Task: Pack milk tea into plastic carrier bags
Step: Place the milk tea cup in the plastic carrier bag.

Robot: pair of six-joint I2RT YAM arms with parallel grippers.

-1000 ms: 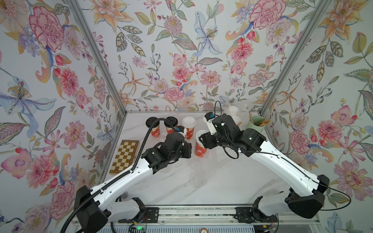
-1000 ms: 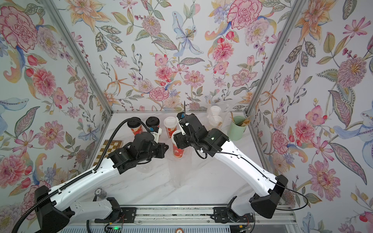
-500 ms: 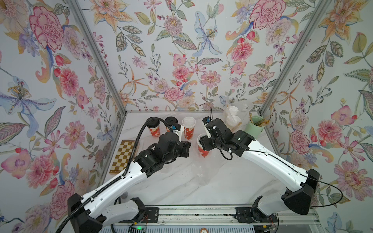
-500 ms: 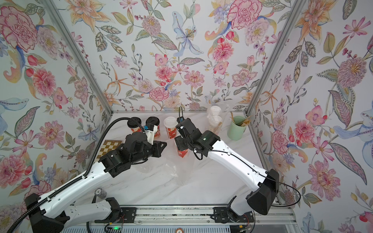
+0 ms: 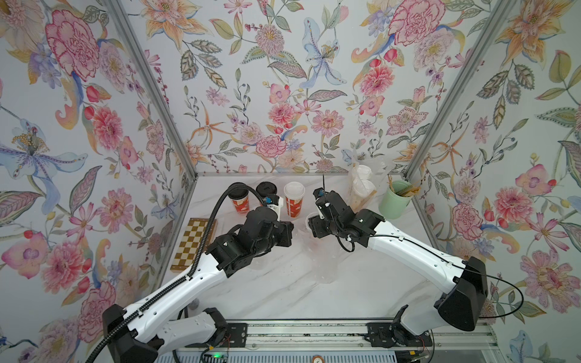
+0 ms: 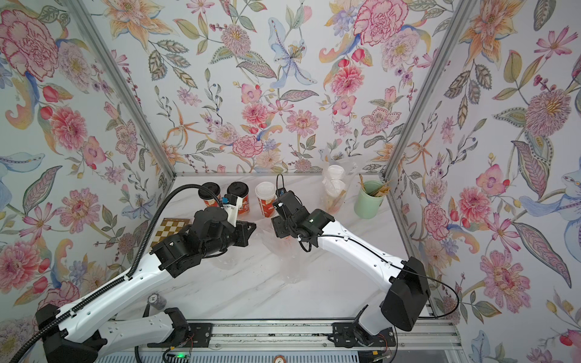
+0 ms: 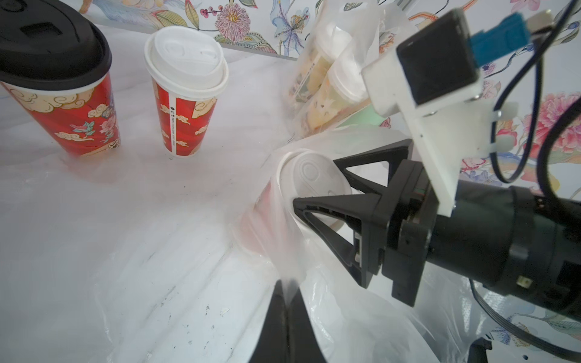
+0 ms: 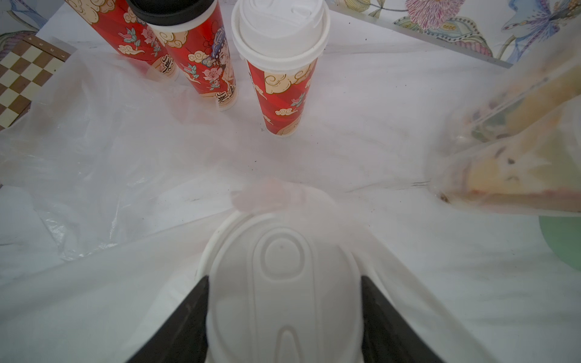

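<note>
My right claw (image 8: 284, 314) stands fairly wide, its two black fingers pressed against opposite sides of the white domed lid of a red milk tea cup (image 7: 309, 176), so it has that cup firmly in hand. The cup is upright between my two arms, toward the middle of the tabletop (image 5: 283, 292). It sits in the mouth of a clear carrier bag (image 7: 283, 248): its red side shows through the film, while the lid is bare. I can't tell whether its base touches the tabletop.

My left claw (image 7: 286, 284) is fully closed, pinching a fold of that bag's rim just beside the cup. The film runs stretched from the pinch up to the cup.

Near the back wall a white-lidded red cup (image 5: 294, 201) stands upright and unbagged. On its left are a black-lidded cup (image 5: 266, 189) and a second black-lidded cup (image 5: 240, 204). Toward the right back corner a packed bag (image 5: 361, 188) holds two white-lidded cream cups, just beside a mint-green cup (image 5: 391, 204) of brown sticks. A chessboard (image 5: 193, 245) lies at the left edge.
</note>
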